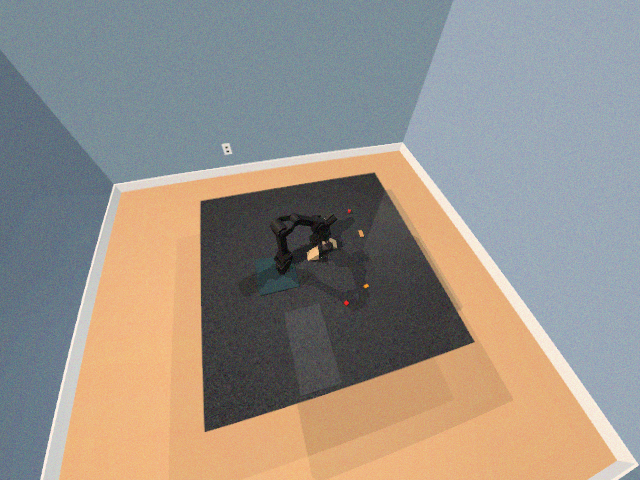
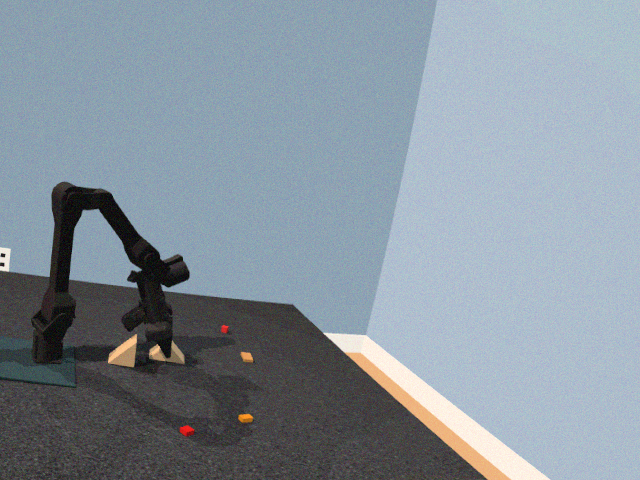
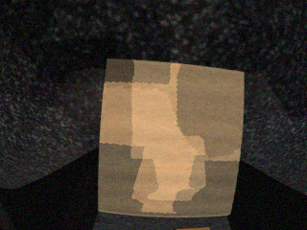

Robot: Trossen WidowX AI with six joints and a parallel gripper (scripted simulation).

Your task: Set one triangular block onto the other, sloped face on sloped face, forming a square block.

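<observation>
One wooden triangular block (image 1: 313, 253) (image 2: 124, 353) stands on the table on the arm's base side, its slope falling toward the base and its upright face toward the other block. The second triangular block (image 1: 333, 243) (image 2: 178, 356) (image 3: 153, 115) rests on the table just beyond it, ridge up, with a gap between the two. My gripper (image 1: 325, 249) (image 2: 166, 353) (image 3: 165, 156) points down over the second block, with its fingers against two opposite sides, shut on it. The wrist view shows this block filling the space between the fingers; the fingertips are partly hidden there.
A red cube (image 1: 349, 210) (image 2: 224, 329) and a light orange piece (image 1: 361, 233) (image 2: 247, 357) lie beyond the blocks. An orange piece (image 1: 366, 285) (image 2: 245, 417) and another red cube (image 1: 346, 303) (image 2: 187, 430) lie on the near side in the exterior view.
</observation>
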